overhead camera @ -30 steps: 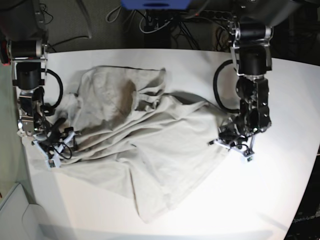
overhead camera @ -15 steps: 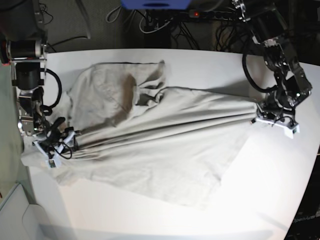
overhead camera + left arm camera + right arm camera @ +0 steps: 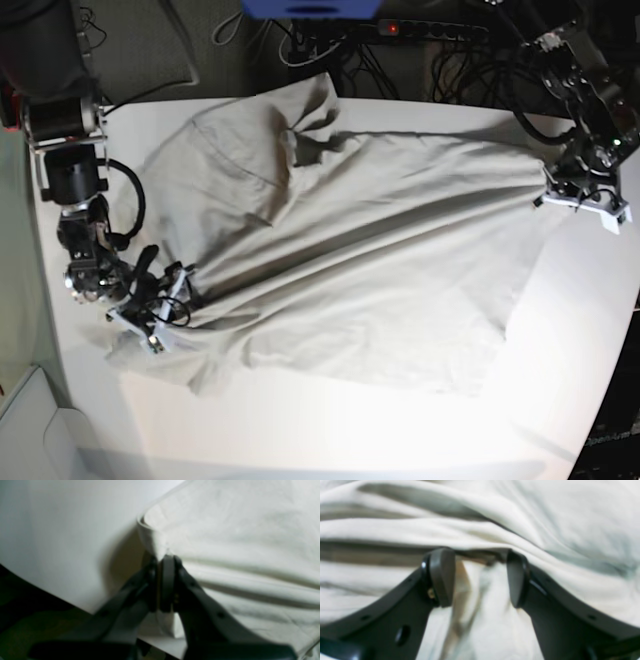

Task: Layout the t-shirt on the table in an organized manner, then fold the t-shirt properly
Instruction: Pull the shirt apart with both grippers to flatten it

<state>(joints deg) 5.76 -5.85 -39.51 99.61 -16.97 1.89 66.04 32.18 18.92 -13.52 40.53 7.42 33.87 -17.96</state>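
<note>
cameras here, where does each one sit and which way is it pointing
base: high above the table, looking down at the t-shirt pulled out between both arms.
left wrist: behind the left gripper, looking along its shut jaws at the shirt edge they pinch.
right wrist: behind the right gripper, jaws apart around bunched cloth.
shared: the t-shirt shows in all three, and the base view also shows both grippers.
</note>
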